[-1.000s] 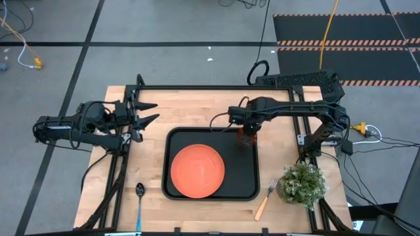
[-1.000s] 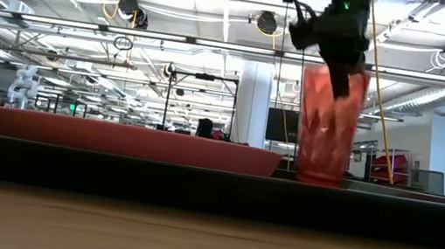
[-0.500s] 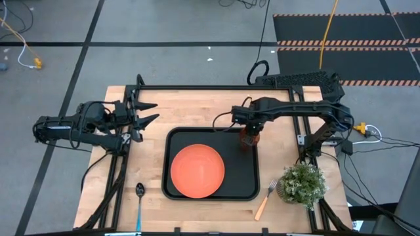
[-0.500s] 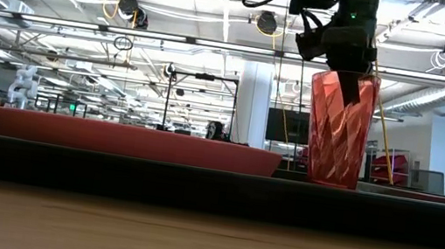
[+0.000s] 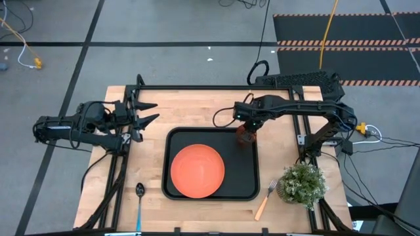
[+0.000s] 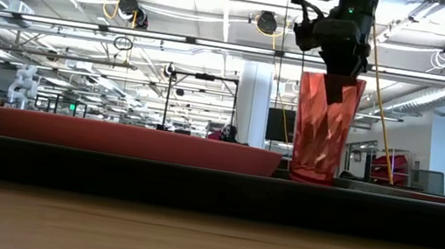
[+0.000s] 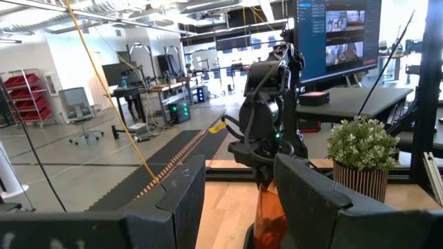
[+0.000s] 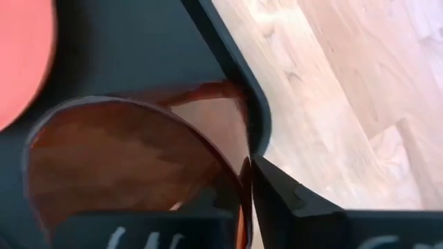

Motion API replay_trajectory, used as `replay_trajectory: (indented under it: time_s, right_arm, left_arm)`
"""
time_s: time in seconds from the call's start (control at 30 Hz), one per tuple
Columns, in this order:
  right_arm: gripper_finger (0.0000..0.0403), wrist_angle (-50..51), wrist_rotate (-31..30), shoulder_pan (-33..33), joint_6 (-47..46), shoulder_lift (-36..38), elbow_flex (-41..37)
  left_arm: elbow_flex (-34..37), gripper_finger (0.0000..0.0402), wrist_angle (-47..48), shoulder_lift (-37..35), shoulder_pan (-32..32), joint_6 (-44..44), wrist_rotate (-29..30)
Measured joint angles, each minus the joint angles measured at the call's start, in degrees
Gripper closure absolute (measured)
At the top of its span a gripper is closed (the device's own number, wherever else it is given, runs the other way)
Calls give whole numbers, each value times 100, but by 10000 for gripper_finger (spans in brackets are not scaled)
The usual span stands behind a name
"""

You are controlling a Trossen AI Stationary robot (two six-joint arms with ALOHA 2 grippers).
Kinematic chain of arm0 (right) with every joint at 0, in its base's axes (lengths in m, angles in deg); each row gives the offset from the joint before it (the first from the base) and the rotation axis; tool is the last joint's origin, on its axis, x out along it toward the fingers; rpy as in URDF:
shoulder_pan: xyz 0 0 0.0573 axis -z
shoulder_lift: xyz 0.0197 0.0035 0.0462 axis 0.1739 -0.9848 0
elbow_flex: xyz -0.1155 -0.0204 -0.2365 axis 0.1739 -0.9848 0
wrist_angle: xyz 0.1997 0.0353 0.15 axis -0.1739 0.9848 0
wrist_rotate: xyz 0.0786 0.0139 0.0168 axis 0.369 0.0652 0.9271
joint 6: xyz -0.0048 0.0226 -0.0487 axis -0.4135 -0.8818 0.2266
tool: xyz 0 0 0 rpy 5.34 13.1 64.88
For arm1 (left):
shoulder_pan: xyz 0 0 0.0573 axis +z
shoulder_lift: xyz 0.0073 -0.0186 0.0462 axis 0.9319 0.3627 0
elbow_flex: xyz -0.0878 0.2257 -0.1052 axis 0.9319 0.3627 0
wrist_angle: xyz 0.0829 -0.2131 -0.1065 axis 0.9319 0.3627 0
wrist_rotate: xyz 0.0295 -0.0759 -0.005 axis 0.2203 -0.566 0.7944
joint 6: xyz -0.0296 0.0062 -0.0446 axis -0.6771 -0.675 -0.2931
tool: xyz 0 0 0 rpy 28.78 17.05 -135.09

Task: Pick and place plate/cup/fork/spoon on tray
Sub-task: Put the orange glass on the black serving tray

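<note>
The orange cup [image 5: 246,137] stands upright in the far right corner of the black tray [image 5: 244,180]; it also shows in the low view [image 6: 323,131]. My right gripper [image 5: 245,131] is shut on it from above. The orange plate [image 5: 197,170] lies flat in the tray's left half. The blue-handled spoon [image 5: 139,200] lies on the table near the tray's near left corner. The tan-handled fork [image 5: 266,200] lies by its near right corner. My left gripper [image 5: 146,120] is open and empty over the table's far left. My right gripper holds the cup's wall at the rim [image 8: 243,181], one finger inside the cup and one finger [image 8: 287,197] outside. The fingers come from above, pointing down. The cup is upright, its base [image 6: 314,177] at the tray floor; the tray's rim hides whether it rests there.
A small potted plant [image 5: 302,183] stands at the table's near right, close to the fork. Bare wood lies left of the tray and along the far edge. Dark frame rails run along the table's sides.
My right gripper has shifted a little toward the table's right edge, keeping its hold on the cup. The cup still stands about upright in the tray's far right corner.
</note>
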Motion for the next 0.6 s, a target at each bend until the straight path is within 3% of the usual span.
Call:
replay_trajectory:
  time_s: [0.6]
  right_arm:
    - [313, 24, 8, 2, -6, 4, 11]
  left_arm:
    - [0, 224, 5, 0, 0, 5, 1]
